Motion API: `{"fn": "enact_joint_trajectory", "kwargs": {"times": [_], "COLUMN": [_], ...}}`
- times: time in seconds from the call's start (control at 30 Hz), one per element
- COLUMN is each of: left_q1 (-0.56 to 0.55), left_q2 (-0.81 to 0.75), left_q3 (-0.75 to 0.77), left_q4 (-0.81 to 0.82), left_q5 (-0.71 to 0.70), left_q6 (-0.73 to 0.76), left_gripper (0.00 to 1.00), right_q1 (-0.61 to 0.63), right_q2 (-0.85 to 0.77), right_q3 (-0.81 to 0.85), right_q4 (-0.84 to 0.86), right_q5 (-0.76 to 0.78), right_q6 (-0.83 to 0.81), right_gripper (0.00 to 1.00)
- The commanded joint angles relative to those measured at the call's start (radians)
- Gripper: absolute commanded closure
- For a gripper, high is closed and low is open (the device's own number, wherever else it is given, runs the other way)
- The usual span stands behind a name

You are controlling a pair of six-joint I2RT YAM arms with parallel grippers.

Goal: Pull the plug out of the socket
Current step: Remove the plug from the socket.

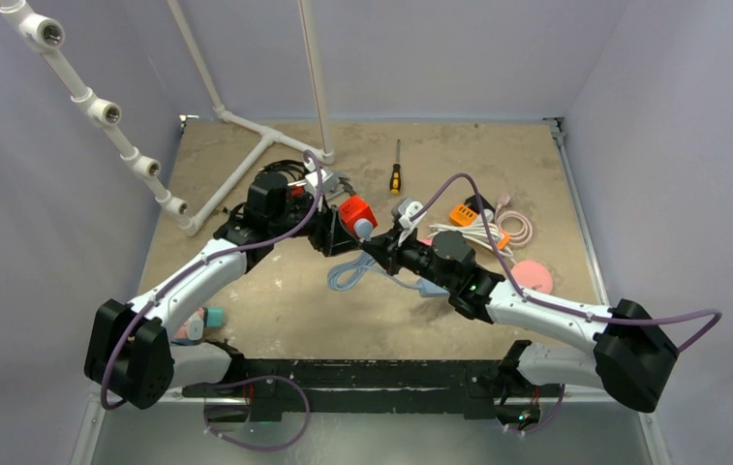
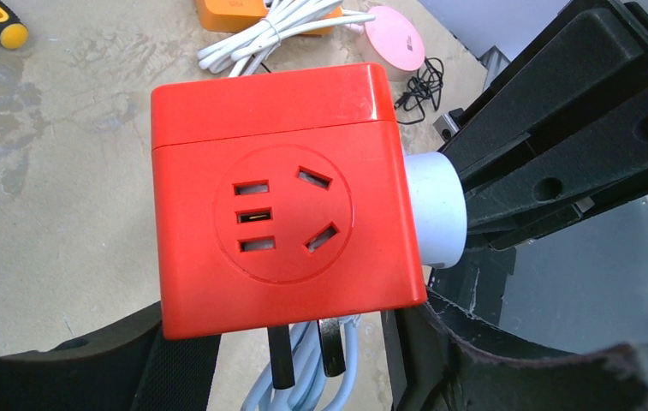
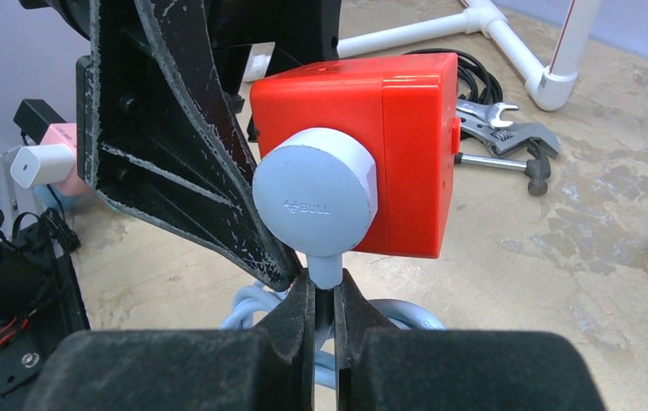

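The sandy table [image 1: 275,310] carries everything, with a white pipe frame [image 1: 246,165] standing along its far left part. Both arms reach in over the middle of it and meet there.

The left end effector [image 2: 303,342] has its two fingers partly closed on opposite sides of the red socket cube [image 2: 277,205], which sits between them, lifted clear of the table. One outlet face of the cube points at the left wrist camera.

The right end effector [image 3: 326,295] comes in from the other side with its fingers pinched tight on the thin neck of the plug [image 3: 316,201], just under its round grey-blue head. The plug is seated in the cube's side face, its head flush against the red plastic with no gap showing.

A pale blue cable [image 1: 348,273] lies looped on the table beneath the cube. A bundle of white cord [image 1: 478,232] and a pink disc [image 1: 534,274] lie to the right. A wrench [image 3: 508,133] lies beyond the cube. A yellow-and-black screwdriver [image 1: 395,174] rests further back, well apart from the grippers.
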Motion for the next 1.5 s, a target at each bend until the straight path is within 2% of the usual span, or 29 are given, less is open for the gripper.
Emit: {"fn": "enact_joint_trajectory", "kwargs": {"times": [0.0, 0.13, 0.4, 0.57, 0.77, 1.03, 1.1, 1.27, 1.37, 1.47], "left_q1": [-0.019, -0.105, -0.115, -0.11, -0.033, -0.028, -0.026, -0.03, -0.039, -0.098], "left_q2": [-0.043, -0.062, -0.069, -0.105, -0.111, -0.099, -0.108, -0.136, -0.139, -0.121], "left_q3": [0.005, 0.023, 0.025, 0.011, -0.025, -0.031, -0.023, 0.003, 0.002, 0.02], "left_q4": [-0.043, -0.14, -0.147, -0.118, 0.041, 0.095, 0.064, -0.087, -0.109, -0.17], "left_q5": [-0.178, -0.421, -0.517, -0.448, -0.121, -0.055, -0.098, -0.387, -0.474, -0.62], "left_q6": [0.086, 0.183, 0.187, 0.179, 0.063, 0.026, 0.05, 0.141, 0.161, 0.201], "left_gripper": [1.0, 1.0, 1.0, 1.0, 1.0, 1.0, 1.0, 1.0, 1.0, 1.0], "right_q1": [0.021, 0.019, 0.02, 0.02, 0.02, 0.02, 0.02, 0.02, 0.02, 0.02], "right_q2": [-0.025, -0.034, -0.047, -0.036, 0.054, 0.152, 0.143, 0.069, 0.021, -0.048], "right_q3": [0.055, 0.076, 0.079, 0.071, 0.067, 0.088, 0.086, 0.063, 0.056, 0.044], "right_q4": [0.081, 0.038, 0.021, 0.034, 0.051, 0.079, 0.07, 0.072, 0.077, 0.089], "right_q5": [-0.068, -0.044, -0.025, -0.021, -0.017, -0.028, 0.0, 0.006, 0.007, 0.006], "right_q6": [-0.014, 0.004, -0.019, -0.013, 0.041, 0.086, 0.085, 0.09, 0.089, 0.075], "right_gripper": [1.0, 1.0, 1.0, 1.0, 1.0, 1.0, 1.0, 1.0, 1.0, 1.0]}}
